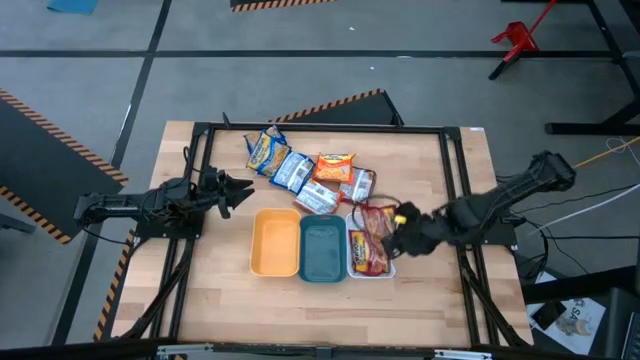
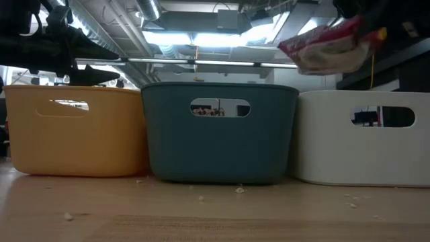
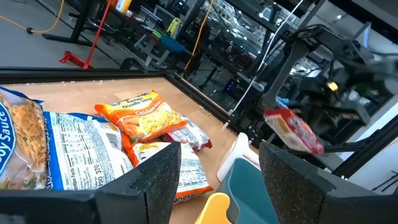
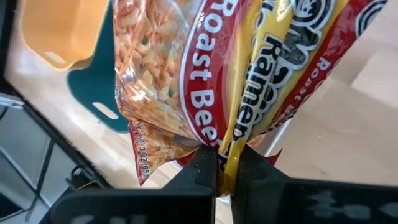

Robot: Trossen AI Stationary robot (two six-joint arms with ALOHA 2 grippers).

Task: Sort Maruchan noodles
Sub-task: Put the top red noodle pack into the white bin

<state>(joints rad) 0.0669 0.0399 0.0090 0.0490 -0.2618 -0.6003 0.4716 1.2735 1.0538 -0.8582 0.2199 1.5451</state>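
Note:
The noodle packets lie in a loose pile (image 1: 310,175) on the table beyond the trays: yellow-blue, blue-white, orange and red ones. One red-brown packet (image 1: 368,256) lies in the white tray (image 1: 352,262). My right gripper (image 1: 398,228) is shut on another red "Roast Beef" packet (image 2: 328,44) and holds it above the white tray (image 2: 363,144). My left gripper (image 1: 236,190) hovers open at the pile's left side, touching nothing. Its wrist view shows the orange packet (image 3: 139,115) and a blue-white one (image 3: 74,149) ahead. My right gripper pinches the red packet between its two fingers at a lengthwise crease (image 4: 231,144) near one edge, where the plastic bunches into a fold. It comes from the table's right side, slanting down. The packet is lifted clear, above the white tray.
Three trays stand side by side at the table's middle: yellow-orange (image 1: 275,243), teal (image 1: 323,250) and white. A dark frame (image 1: 200,130) runs round the tabletop. Bare wood lies near the front edge (image 1: 320,310).

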